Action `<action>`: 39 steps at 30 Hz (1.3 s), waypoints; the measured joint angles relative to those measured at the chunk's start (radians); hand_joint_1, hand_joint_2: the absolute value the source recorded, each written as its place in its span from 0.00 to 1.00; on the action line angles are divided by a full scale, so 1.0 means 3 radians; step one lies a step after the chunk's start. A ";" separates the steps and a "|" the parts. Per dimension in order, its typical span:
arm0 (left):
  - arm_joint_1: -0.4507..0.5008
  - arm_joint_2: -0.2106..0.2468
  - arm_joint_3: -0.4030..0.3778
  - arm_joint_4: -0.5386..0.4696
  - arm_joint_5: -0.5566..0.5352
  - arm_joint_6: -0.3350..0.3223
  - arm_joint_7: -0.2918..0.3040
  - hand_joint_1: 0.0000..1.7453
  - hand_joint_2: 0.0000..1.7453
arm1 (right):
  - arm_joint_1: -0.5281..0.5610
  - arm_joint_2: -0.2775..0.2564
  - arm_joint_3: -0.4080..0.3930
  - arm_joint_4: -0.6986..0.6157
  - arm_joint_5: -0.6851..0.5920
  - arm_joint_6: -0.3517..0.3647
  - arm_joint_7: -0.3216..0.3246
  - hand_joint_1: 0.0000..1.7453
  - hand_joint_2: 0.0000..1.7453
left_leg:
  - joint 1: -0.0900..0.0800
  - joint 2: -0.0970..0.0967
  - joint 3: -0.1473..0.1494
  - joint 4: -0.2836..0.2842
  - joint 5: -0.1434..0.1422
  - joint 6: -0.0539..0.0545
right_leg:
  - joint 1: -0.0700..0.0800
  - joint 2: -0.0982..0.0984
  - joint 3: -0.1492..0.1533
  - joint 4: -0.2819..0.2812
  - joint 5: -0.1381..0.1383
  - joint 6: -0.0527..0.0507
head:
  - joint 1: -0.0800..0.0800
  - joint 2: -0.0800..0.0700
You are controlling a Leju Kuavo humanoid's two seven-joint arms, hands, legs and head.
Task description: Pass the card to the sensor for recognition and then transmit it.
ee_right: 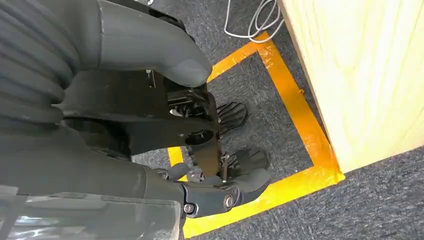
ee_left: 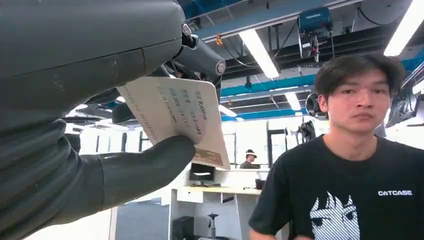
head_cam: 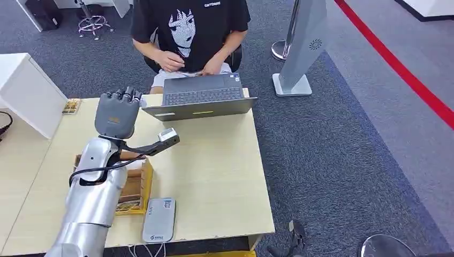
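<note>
My left hand [head_cam: 115,113] is raised above the table's far left part, its back toward me in the head view. In the left wrist view the thumb [ee_left: 145,170] and fingers pinch a pale card [ee_left: 175,117] with printed lines, held upright and facing the person across the table. The grey flat sensor [head_cam: 159,219] lies at the table's front edge, well below and nearer than the hand. My right hand [ee_right: 190,125] hangs beside the table's corner over the carpet, fingers apart, holding nothing.
A wooden card box [head_cam: 135,187] sits left of the sensor, partly behind my forearm. An open laptop [head_cam: 201,96] stands at the far edge, with a seated person [head_cam: 190,32] behind it. A white cabinet [head_cam: 27,93] stands at the left, and yellow tape [ee_right: 295,115] marks the floor.
</note>
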 joint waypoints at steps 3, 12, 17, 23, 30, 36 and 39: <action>-0.0003 0.0004 0.0009 0.0000 -0.0006 0.0001 0.0000 1.00 1.00 | 0.0000 0.0000 -0.0001 0.0000 -0.0008 0.0001 -0.0027 0.00 1.00 | 0.0000 -0.0001 0.0000 0.0000 0.0000 0.0000 | 0.0000 0.0000 0.0000 0.0000 0.0000 0.0000 | 0.0001 0.0000; -0.0004 0.0033 0.0158 -0.0151 0.0053 -0.0039 -0.0047 1.00 1.00 | -0.0002 -0.0001 -0.0097 -0.0003 -0.0317 0.0050 -0.0277 0.00 1.00 | 0.0000 0.0000 0.0000 0.0000 0.0000 0.0000 | 0.0000 0.0000 0.0000 0.0000 0.0000 0.0000 | 0.0001 0.0000; -0.0007 0.0041 0.0197 -0.0203 0.0164 -0.0064 -0.0149 1.00 1.00 | -0.0081 -0.0004 -0.0406 -0.0019 -0.0763 0.0221 -0.0593 0.00 1.00 | -0.0001 0.0000 0.0000 0.0000 0.0000 0.0000 | 0.0000 0.0000 0.0000 0.0001 0.0002 0.0002 | 0.0000 0.0000; -0.0009 0.0041 0.0225 -0.0223 0.0219 -0.0065 -0.0219 1.00 1.00 | -0.0379 -0.0009 -0.0618 -0.0064 -0.0987 0.0217 -0.0953 0.00 1.00 | -0.0001 0.0004 0.0000 0.0001 0.0004 -0.0001 | 0.0000 0.0005 -0.0002 0.0001 0.0007 0.0002 | 0.0001 0.0000; 0.0006 0.0039 0.0226 -0.0286 0.0262 -0.0067 -0.0223 1.00 1.00 | -0.0677 0.0034 -0.0678 -0.0103 -0.0869 0.0008 -0.1209 0.00 1.00 | -0.0001 0.0004 -0.0008 0.0001 0.0004 -0.0002 | 0.0000 0.0005 -0.0008 0.0001 0.0006 0.0002 | 0.0001 0.0000; 0.0084 0.0033 0.0230 -0.0460 0.0254 -0.0117 -0.0220 1.00 1.00 | -0.0759 0.0095 -0.0463 -0.0127 -0.0467 -0.0399 -0.1309 0.00 1.00 | 0.0000 0.0002 -0.0010 0.0000 0.0003 -0.0002 | 0.0000 0.0004 -0.0010 0.0000 0.0006 0.0003 | 0.0000 0.0000; 0.0126 0.0033 0.0231 -0.0578 0.0248 -0.0154 -0.0220 1.00 1.00 | -0.0772 0.0095 -0.0369 -0.0154 -0.0441 -0.0425 -0.1312 0.00 1.00 | 0.0000 0.0002 -0.0010 0.0000 0.0003 -0.0002 | 0.0000 0.0004 -0.0010 0.0000 0.0006 0.0003 | 0.0000 0.0000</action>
